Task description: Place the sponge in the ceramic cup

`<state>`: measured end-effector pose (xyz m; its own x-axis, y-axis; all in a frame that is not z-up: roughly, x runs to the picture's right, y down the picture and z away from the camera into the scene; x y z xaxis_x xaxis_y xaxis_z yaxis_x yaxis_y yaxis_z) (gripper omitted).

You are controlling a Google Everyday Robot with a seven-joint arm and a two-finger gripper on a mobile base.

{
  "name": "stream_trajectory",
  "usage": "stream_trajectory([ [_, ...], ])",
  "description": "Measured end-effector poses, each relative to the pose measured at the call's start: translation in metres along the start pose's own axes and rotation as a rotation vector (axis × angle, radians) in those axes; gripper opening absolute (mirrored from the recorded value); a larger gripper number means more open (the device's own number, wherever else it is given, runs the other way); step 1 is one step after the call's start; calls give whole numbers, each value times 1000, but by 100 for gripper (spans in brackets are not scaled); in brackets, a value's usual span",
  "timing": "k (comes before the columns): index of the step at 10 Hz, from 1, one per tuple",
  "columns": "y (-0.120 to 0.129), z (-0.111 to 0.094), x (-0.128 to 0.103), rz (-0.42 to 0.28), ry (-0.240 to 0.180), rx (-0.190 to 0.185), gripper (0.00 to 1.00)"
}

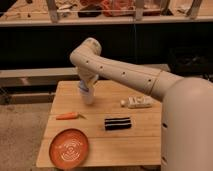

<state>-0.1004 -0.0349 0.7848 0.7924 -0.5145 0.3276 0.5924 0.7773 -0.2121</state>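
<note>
Hand (86,84) sits right over the cup (89,99), near the desk's (145,131) far-left corner. Sponge (83,89) is at the cup's mouth. You can't tell whether the hand is gripping it or has released. Watch for the sponge snagging the rim: lifting away could tip the cup.

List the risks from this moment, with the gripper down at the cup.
1. The gripper hangs directly over the small white ceramic cup with the blue-grey soft sponge at it. The sponge looks about as wide as the cup, so it may catch on the rim and drop onto the light wooden table.
2. The cup is small and stands free, so a downward push or a sideways nudge from the gripper could tip it.
</note>
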Motion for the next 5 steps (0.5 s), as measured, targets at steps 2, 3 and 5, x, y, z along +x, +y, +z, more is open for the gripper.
stream_trajectory([
  [2,0,4,1,-2,-1,-1,2],
  [3,0,6,2,-2,-1,-2,2],
  [5,1,8,3,0,-1,-3,2],
])
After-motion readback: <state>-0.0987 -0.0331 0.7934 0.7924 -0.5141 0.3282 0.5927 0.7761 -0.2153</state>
